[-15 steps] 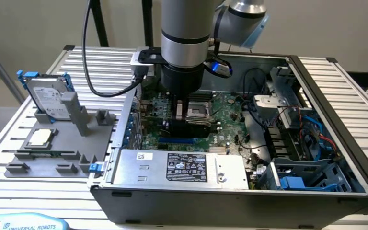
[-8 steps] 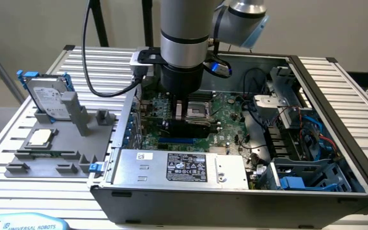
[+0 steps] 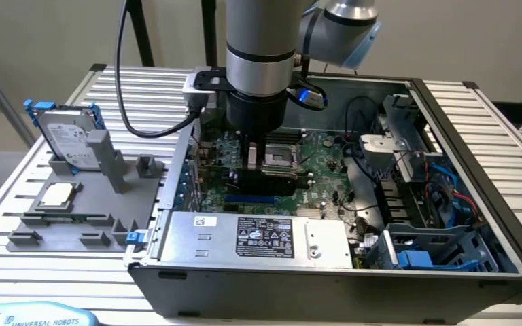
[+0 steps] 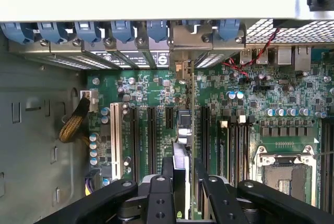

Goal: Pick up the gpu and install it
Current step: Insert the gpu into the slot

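Observation:
The gpu (image 4: 190, 125) stands on edge over the green motherboard (image 4: 245, 93), seen as a thin line running from my fingers to the case's rear wall. Its silver end bracket (image 4: 182, 41) lies against the row of rear slot openings. My gripper (image 4: 183, 169) is shut on the card, one black finger (image 4: 166, 174) on each side. In the exterior view the gripper (image 3: 266, 161) reaches straight down into the open computer case (image 3: 478, 224), with the card's black face (image 3: 277, 182) below it. Whether the card sits fully in its slot cannot be told.
A CPU socket (image 4: 284, 174) lies beside the card. Blue slot clips (image 4: 120, 30) line the rear wall. The power supply (image 3: 261, 238) and a drive cage (image 3: 424, 251) fill the case's near side. Outside, a grey fixture (image 3: 71, 224) holds a hard drive (image 3: 66, 139) and CPU chip (image 3: 57, 195).

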{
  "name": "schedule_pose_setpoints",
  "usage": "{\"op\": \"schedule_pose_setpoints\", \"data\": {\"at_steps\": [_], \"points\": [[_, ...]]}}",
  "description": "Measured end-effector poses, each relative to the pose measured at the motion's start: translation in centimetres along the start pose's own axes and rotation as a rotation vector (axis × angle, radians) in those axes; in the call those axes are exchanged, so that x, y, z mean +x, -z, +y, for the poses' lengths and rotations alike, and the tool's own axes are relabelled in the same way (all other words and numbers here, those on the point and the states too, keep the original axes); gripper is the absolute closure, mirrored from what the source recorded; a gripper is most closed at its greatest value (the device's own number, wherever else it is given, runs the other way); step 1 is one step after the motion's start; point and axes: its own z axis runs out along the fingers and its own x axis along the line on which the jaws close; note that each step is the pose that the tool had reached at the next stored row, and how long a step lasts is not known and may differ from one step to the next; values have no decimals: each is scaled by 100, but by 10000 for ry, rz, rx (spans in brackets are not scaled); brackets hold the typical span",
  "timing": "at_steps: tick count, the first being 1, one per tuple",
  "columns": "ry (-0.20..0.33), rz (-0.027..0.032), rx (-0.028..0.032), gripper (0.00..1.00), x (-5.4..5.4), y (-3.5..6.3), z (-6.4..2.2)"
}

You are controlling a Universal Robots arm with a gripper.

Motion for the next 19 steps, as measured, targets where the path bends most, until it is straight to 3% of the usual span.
{"op": "schedule_pose_setpoints", "data": {"at_steps": [14, 19], "points": [[-9, -5, -1, 73, -8, -59, 13], [-10, -55, -4, 73, -8, -94, 14]]}}
